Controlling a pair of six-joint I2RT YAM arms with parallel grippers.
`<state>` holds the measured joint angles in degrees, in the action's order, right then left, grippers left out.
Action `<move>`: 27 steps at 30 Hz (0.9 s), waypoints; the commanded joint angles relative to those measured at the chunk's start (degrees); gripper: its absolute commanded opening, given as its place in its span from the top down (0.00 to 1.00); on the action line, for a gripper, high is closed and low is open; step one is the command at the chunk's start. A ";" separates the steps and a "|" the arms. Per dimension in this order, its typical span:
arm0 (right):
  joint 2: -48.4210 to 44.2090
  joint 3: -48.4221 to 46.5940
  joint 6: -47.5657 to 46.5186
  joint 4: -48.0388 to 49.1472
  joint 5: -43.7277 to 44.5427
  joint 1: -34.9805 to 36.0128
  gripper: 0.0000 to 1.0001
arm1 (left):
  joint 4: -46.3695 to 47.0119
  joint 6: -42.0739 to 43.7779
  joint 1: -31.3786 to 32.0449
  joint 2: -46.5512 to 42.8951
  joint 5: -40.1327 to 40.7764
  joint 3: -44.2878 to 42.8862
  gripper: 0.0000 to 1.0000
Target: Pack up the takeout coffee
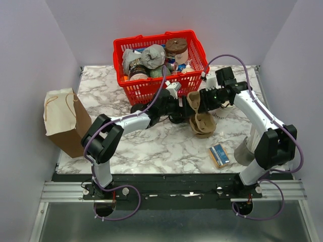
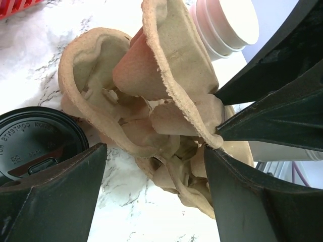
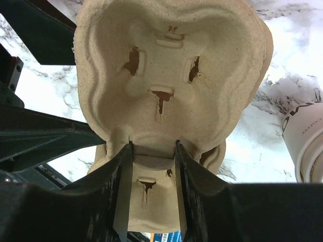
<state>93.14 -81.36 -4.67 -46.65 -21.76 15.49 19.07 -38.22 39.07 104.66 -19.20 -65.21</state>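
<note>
Top external: 2 pulp carriers (image 1: pixel 203 124), 1 pinched by R claw (image 3: pixel 153 148); L claw (image 2: pixel 154 151) spread.

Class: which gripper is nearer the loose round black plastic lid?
Left. The open left gripper has a finger beside the lid; the right gripper is beyond the brown moulded-pulp cup carrier, clamping its narrow middle.
</note>
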 commanded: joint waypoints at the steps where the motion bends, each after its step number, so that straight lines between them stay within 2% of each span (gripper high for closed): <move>1: -2.26 -2.83 -1.22 -2.48 0.58 -1.25 0.71 | 1.67 0.16 -1.10 -0.42 -0.40 -1.85 0.14; 10: -4.02 -8.46 -3.33 -5.81 -1.36 -1.34 0.71 | -2.10 2.35 -3.38 -3.84 -3.02 -1.41 0.14; 14: -6.30 -8.11 -4.47 -7.13 -3.10 -1.25 0.71 | -4.39 7.00 -3.65 -9.63 -5.14 -0.36 0.15; 18: -7.45 -8.28 -6.49 -9.85 -6.01 -1.25 0.69 | -12.80 12.98 -4.96 -17.28 -4.27 -0.44 0.16; 24: -9.99 -9.61 -18.69 -16.96 -8.47 4.19 0.69 | -23.18 19.40 -10.06 -30.11 -2.16 -0.18 0.14; 27: -13.15 -6.28 -27.66 -19.25 -7.95 10.42 0.69 | -25.56 21.95 -12.61 -35.29 -0.76 0.08 0.13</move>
<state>84.75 -89.52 -19.88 -59.40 -26.98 19.66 1.26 -22.15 28.99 74.91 -21.87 -65.49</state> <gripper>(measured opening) 0.427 0.860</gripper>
